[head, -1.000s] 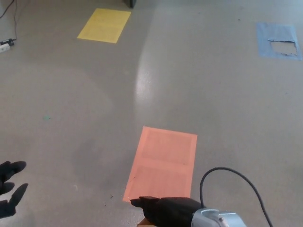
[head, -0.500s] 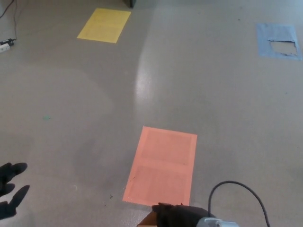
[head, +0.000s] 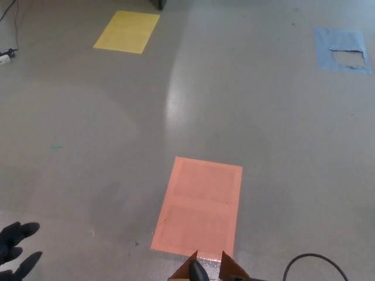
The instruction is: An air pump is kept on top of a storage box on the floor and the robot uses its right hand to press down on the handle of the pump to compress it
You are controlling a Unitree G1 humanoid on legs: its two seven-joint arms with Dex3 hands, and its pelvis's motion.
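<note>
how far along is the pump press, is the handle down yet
Cannot confirm any pressing: the pump is mostly out of view. Only the box's brown flaps and the dark tip of the pump's handle show at the bottom edge beside a black cable. The left hand hangs idle at the lower left, fingers apart, holding nothing. Whether the handle is down, and what remains, cannot be judged from this view.

On the grey floor (head: 281,146) there are three coloured rectangular patches: one orange (head: 199,208), one yellow (head: 126,31) and one blue (head: 343,50), the blue one torn in the middle. One black cable loop (head: 316,264) shows at the bottom edge, and one black robot hand (head: 16,249) at the lower left.
</note>
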